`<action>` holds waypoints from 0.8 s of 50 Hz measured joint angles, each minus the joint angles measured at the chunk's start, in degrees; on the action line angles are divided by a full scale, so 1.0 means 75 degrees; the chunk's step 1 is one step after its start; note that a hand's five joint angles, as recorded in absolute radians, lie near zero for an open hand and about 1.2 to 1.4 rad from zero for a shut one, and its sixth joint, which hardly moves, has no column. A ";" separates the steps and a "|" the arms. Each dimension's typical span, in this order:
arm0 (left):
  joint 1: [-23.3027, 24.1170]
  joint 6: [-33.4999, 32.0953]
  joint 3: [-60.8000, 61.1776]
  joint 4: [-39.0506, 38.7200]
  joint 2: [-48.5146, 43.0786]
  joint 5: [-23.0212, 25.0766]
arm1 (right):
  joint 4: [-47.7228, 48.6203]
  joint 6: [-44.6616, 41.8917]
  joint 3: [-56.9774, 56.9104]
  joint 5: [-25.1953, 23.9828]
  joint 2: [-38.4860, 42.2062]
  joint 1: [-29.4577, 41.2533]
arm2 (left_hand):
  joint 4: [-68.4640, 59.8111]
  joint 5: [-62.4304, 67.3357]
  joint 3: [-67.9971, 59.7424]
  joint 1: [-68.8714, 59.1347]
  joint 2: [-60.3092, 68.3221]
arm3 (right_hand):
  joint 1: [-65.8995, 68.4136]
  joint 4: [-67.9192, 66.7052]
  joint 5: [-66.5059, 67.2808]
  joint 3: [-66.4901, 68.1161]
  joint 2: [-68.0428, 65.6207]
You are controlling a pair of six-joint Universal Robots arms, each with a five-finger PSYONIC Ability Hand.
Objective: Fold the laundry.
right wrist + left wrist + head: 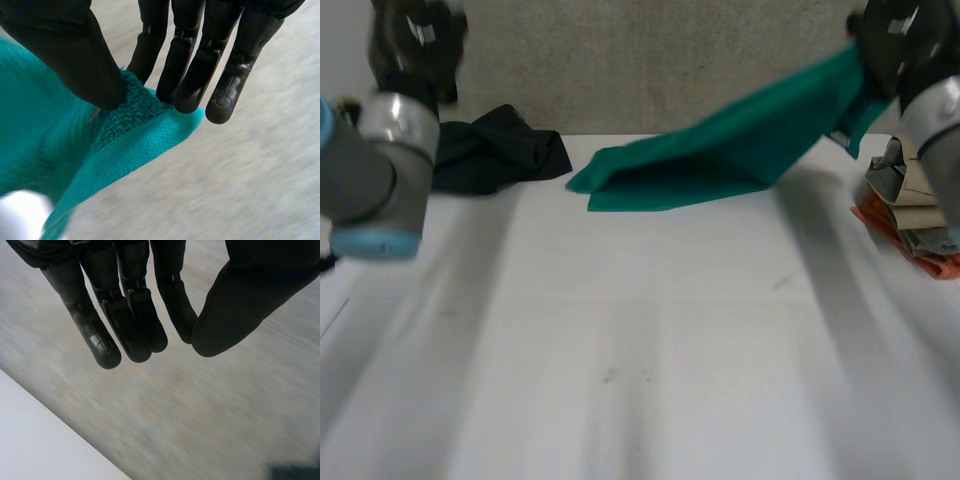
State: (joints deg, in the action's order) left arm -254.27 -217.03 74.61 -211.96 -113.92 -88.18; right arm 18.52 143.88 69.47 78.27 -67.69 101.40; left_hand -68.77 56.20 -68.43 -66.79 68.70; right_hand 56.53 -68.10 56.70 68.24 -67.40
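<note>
A teal green cloth point(720, 155) hangs in a slope from my right hand point(895, 40), raised at the far right, down to the far middle of the white table point(640, 350), where its lower end lies in a fold. In the right wrist view the thumb and straight fingers of my right hand point(75, 55) pinch a corner of the green cloth point(130, 140). My left hand point(415, 40) is raised at the far left, apart from the cloth. In its own wrist view my left hand point(130, 315) has straight fingers, the thumb close beside them, and nothing between.
A crumpled black garment point(500, 150) lies at the table's far left, beside the green cloth's lower end. A stack of grey, beige and orange clothes point(910, 210) sits at the right edge, under my right arm.
</note>
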 measured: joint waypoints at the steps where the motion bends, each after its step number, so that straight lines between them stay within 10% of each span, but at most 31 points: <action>1: -0.0009 0.0005 0.0136 0.0008 -0.0001 0.0005 | -0.0043 -0.0003 0.0081 -0.0014 0.0007 -0.0001 | 0.0000 0.0000 0.0000 0.0000 0.0000 | -0.0001 0.0000 0.0000 0.0000 0.0000; 10: 0.0191 0.0674 0.2162 0.0032 -0.0494 0.0353 | -0.0714 0.0045 0.0889 -0.0202 -0.0257 0.0348 | 0.7288 -0.7012 0.7179 0.7201 -0.7247 | 0.0000 0.0000 0.0000 0.0000 0.0000; 26: 0.0881 0.3383 0.0974 0.0118 -0.1627 0.0418 | -0.1703 0.0198 -0.0106 -0.0588 -0.2262 0.1636 | 0.7374 -0.7075 0.7260 0.7201 -0.7335 | 0.0147 0.0000 0.0066 0.0000 0.0000; 40: 0.1640 0.3497 0.0540 0.0157 -0.2444 0.0211 | -0.2737 0.0556 0.0067 -0.0254 -0.2629 0.2079 | 0.7374 -0.7074 0.7260 0.7202 -0.7335 | -0.1533 0.1834 -0.1681 -0.1840 0.1844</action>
State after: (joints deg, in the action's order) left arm -241.97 -190.81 78.65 -210.78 -132.24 -86.60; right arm -2.01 148.06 69.97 76.37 -87.40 117.00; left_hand -13.46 3.14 -13.98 -12.77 13.68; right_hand 45.03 -54.35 44.10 54.44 -53.57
